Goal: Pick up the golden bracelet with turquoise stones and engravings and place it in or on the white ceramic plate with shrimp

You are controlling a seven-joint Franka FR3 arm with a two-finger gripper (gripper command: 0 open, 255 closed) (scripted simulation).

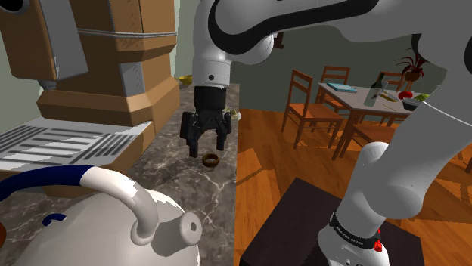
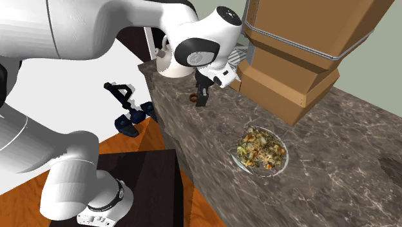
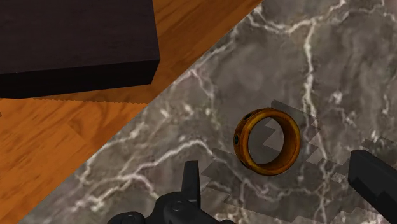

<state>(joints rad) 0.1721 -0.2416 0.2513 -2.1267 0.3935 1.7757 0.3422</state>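
The golden bracelet [image 3: 267,141] lies on the dark marble counter [image 3: 331,57], close to the counter's edge. It is a wide band with dark spots on its outside. My gripper [image 3: 280,184] hovers just above it, open, with the bracelet between and slightly ahead of the fingertips, untouched. In the shoulder view the gripper [image 1: 206,148] points down over the bracelet [image 1: 212,159]. In the second exterior view the bracelet [image 2: 192,98] sits beside the gripper [image 2: 201,100]. The plate of food [image 2: 261,149] rests farther along the counter, toward that view's lower right.
A white kettle [image 1: 128,219] stands on the counter near the shoulder camera. A large brown block [image 2: 303,45] rises behind the counter beside the plate. A grey slatted rack [image 1: 60,143] lies by it. Wooden floor [image 3: 57,133] and my dark stand [image 3: 70,38] lie beyond the counter edge.
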